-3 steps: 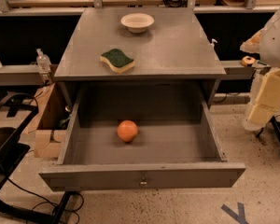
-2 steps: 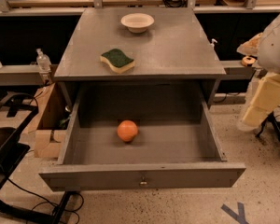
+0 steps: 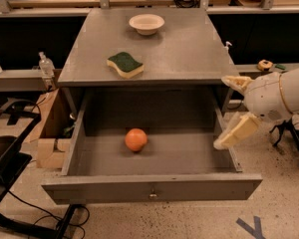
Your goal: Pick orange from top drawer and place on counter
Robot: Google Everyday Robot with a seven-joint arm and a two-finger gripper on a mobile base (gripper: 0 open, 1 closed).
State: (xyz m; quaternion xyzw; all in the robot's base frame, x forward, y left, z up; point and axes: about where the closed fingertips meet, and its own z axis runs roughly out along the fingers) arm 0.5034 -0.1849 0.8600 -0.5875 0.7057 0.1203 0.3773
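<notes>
Jaws are standing wide apart, gripping nothing. Gripper [image 3: 234,107] is hanging at the right side of the top drawer [image 3: 152,187], its lower tip over the drawer's right wall, well apart from the orange [image 3: 136,139].

Orange is lying on the drawer floor, left of centre, touching neither wall. Drawer is standing pulled out from under the worktop [image 3: 189,49], with a small knob [image 3: 152,195] showing mid front panel.

Green-and-yellow sponge [image 3: 125,64] is sitting on the worktop near the front edge, left of centre. White bowl [image 3: 146,23] is sitting near the back edge.

Clear bottle [image 3: 46,66] is standing on a ledge to the left. Tape roll [image 3: 264,64] is lying on a ledge to the right, beyond the gripper.
</notes>
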